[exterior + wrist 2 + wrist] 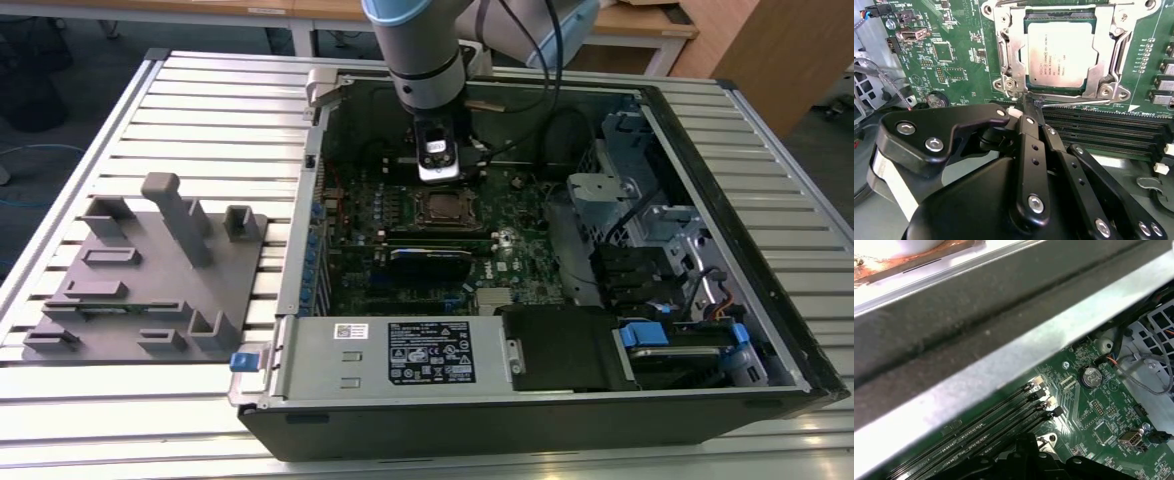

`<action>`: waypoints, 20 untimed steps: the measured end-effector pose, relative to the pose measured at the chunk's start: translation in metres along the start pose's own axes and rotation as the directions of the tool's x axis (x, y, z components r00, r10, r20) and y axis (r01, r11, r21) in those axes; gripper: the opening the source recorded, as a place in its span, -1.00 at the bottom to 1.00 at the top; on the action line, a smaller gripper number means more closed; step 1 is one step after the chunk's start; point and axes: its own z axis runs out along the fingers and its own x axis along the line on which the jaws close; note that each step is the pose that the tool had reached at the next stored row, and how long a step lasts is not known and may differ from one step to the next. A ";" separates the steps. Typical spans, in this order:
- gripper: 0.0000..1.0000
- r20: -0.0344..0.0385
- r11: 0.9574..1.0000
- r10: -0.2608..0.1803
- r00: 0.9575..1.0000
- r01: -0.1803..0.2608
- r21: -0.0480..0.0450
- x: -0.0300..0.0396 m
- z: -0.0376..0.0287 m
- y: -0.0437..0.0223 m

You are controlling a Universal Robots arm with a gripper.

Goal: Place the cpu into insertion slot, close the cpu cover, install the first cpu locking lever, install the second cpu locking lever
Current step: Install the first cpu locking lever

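In the second wrist view the cpu (1061, 52), with its pale metal top, lies flat in the insertion slot (1000, 30). The silvery cpu cover (1010, 57) is folded down around it. A thin wire locking lever (1081, 102) runs along the socket edge nearest the memory slots. My gripper (1026, 102) has its black fingers (1029, 150) pressed together, tips at the hooked end of that lever; whether they clamp it I cannot tell. In the exterior view the gripper (442, 172) hangs just behind the socket (441, 207) inside the open case.
Long black memory slots (1104, 127) lie beside the socket. The case wall (1004, 340) passes close by the wrist. A grey power supply (400, 352) sits at the case front, drive cages (641, 230) on the exterior view's right, and a grey fixture block (147, 270) on the exterior view's left.
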 end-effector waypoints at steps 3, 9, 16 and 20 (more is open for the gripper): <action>-0.80 0.000 1.000 0.000 1.000 0.000 0.000 -0.0003 -0.0015 0.0004; -0.80 0.001 1.000 0.002 1.000 -0.002 0.000 0.0025 -0.0044 -0.0010; -0.80 0.001 1.000 0.007 1.000 -0.007 -0.001 0.0119 -0.0079 -0.0068; -0.80 0.002 1.000 0.009 1.000 -0.009 -0.001 0.0186 -0.0103 -0.0109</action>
